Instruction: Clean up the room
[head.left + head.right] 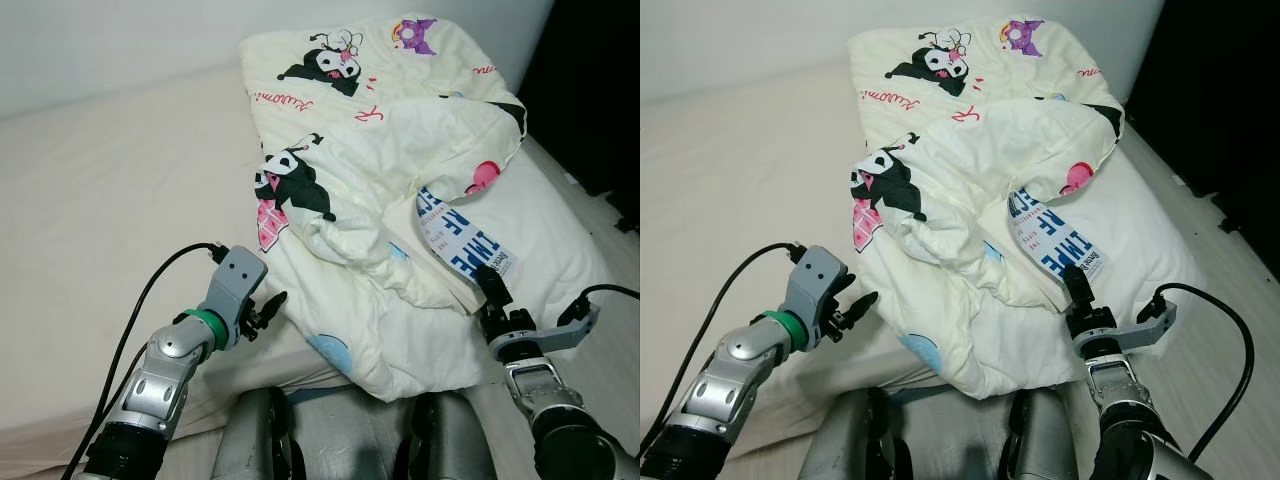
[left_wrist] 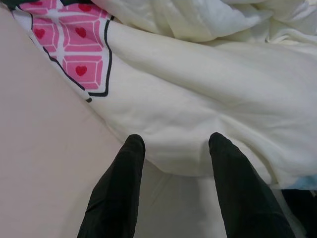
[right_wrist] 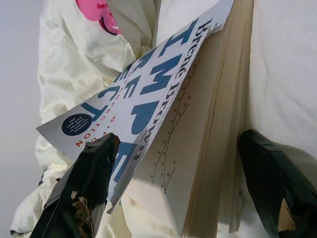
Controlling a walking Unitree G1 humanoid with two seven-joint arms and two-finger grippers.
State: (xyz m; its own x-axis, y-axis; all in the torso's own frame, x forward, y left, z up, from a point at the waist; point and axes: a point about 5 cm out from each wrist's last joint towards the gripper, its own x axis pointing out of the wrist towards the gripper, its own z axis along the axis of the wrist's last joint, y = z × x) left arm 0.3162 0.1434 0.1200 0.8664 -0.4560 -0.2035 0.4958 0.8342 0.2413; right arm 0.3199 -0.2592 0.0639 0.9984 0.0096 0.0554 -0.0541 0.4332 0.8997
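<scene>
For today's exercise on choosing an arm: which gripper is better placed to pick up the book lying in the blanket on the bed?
Right. The right gripper is open with its fingers straddling the book; the left gripper points at the blanket edge, well away.

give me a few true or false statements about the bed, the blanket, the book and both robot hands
1. A book with blue lettering lies tucked in the folds of the cartoon blanket. True.
2. The right hand is shut tight on the book. False: its fingers are spread either side of the book, cover loose.
3. The left hand is open at the blanket's edge. True.
4. The blanket is spread flat over the whole bed. False: it is bunched on the robot's right side.
</scene>
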